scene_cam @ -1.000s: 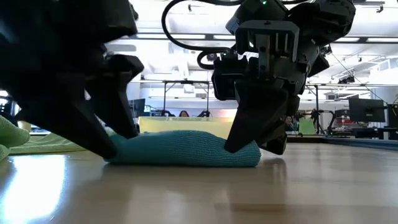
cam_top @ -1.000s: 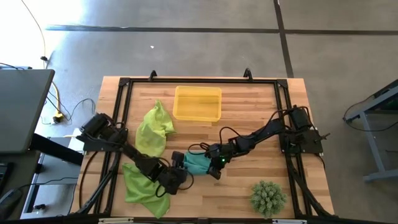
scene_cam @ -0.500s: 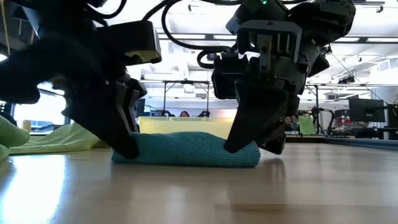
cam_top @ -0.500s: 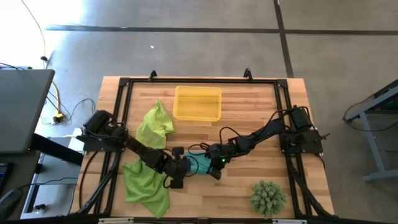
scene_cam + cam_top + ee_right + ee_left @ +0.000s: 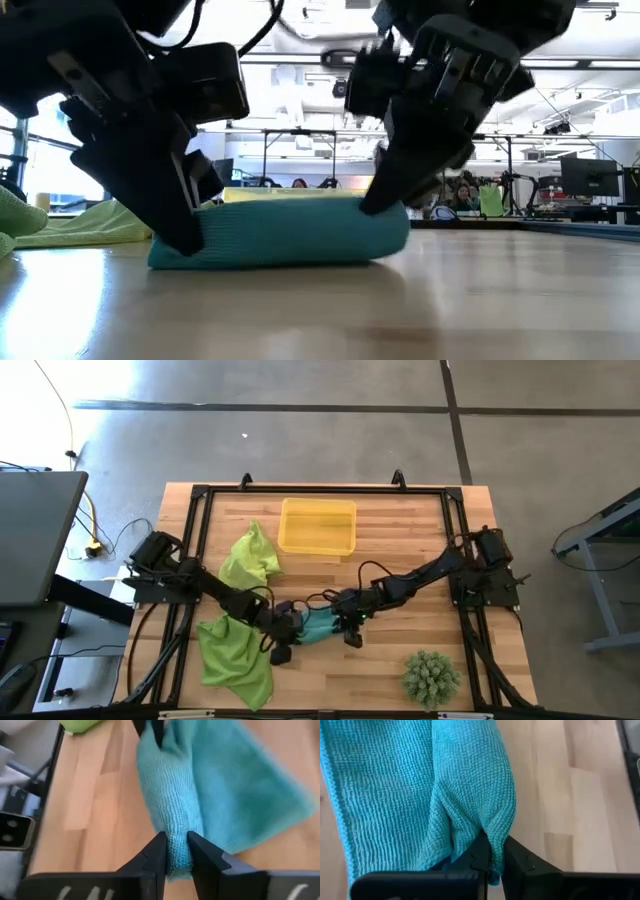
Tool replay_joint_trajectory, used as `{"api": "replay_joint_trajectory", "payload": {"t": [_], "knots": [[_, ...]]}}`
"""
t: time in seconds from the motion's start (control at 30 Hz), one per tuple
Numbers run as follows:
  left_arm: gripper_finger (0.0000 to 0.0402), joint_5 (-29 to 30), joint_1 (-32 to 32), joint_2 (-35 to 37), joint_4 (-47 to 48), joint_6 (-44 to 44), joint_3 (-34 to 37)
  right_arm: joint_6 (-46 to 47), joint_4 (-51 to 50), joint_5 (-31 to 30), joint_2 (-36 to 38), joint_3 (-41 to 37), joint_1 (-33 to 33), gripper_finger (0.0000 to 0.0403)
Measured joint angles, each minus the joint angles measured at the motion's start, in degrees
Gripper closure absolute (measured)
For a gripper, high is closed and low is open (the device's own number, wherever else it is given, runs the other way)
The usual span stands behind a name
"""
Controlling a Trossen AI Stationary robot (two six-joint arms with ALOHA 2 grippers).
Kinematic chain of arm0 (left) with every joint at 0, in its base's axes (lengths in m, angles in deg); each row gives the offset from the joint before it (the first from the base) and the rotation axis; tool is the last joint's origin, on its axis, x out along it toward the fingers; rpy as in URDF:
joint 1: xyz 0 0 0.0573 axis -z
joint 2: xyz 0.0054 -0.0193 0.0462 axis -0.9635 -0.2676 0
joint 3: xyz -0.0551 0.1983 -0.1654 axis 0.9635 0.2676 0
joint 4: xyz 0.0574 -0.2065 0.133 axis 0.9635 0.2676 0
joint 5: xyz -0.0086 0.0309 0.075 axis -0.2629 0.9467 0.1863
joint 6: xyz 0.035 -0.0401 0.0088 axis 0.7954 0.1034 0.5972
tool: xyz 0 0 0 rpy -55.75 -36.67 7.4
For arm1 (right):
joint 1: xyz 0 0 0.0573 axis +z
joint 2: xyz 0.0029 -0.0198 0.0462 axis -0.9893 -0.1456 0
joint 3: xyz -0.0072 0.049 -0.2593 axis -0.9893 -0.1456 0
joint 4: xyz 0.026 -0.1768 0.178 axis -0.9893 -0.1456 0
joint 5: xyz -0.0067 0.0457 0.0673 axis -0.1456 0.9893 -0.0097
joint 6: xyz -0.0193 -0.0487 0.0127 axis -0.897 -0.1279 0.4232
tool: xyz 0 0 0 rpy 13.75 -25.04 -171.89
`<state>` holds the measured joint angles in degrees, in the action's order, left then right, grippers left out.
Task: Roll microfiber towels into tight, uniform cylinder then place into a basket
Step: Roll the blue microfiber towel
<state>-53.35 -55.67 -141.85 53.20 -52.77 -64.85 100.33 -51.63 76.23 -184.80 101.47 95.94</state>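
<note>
1. The thing I'm working on is the teal waffle-weave microfiber towel (image 5: pixel 285 232). It's lying on the wooden table (image 5: pixel 390 665) as a thick, loosely rolled bundle, roughly mid-table toward the near edge, well apart from the basket.

2. My left gripper (image 5: pixel 492 855) has its fingers pinched together on a fold at one end of that teal towel; the left wrist view shows the cloth squeezed right between the tips.

3. My right gripper (image 5: pixel 175 851) is at the other end with the towel edge between its fingers. They're close around the cloth, though I honestly can't tell whether they're clamped hard or just loose around it.

4. From the low view the roll looks lumpy and soft, not a tight, even cylinder, so I'd say it's not done yet.

5. The two lime-green microfiber towels (image 5: pixel 248 565) are crumpled heaps on the left side of the table, one up near the basket and the other (image 5: pixel 235 655) by the near-left corner. Neither looks rolled.

6. The shallow translucent yellow plastic basket (image 5: pixel 317 526) sits at the far middle with nothing in it that I can see.

7. So progress-wise: first towel partway, zero placed, two not started. The spiky green ball-shaped plant (image 5: pixel 431 676) is just sitting at the near right, out of the way.
</note>
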Motion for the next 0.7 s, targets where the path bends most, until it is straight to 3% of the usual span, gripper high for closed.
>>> {"api": "replay_joint_trajectory", "payload": {"t": [0.2, 0.37, 0.5, 0.7], "knots": [[0.0388, -1.0, -0.1, 0.1, -0.6, -5.4, 1.5, -20.9, -5.0, -13.4, 5.9, 0.0, 5.7, 0.0334], [0.0388, -1.0, -0.1, 0.1, -1.6, -7.5, 2.3, -36.7, -3.8, -23.5, 6.0, 0.0, 12.1, 0.0334], [0.0388, -1.0, -0.1, 0.1, -2.6, -7.8, 2.5, -36.6, -2.3, -27.6, 3.5, 0.0, 14.6, 0.0319], [0.0389, -0.8, 0.0, 0.0, -3.1, -8.1, 2.6, -34.8, 3.7, -27.6, 0.6, 0.1, 15.0, 0.0252]]}}
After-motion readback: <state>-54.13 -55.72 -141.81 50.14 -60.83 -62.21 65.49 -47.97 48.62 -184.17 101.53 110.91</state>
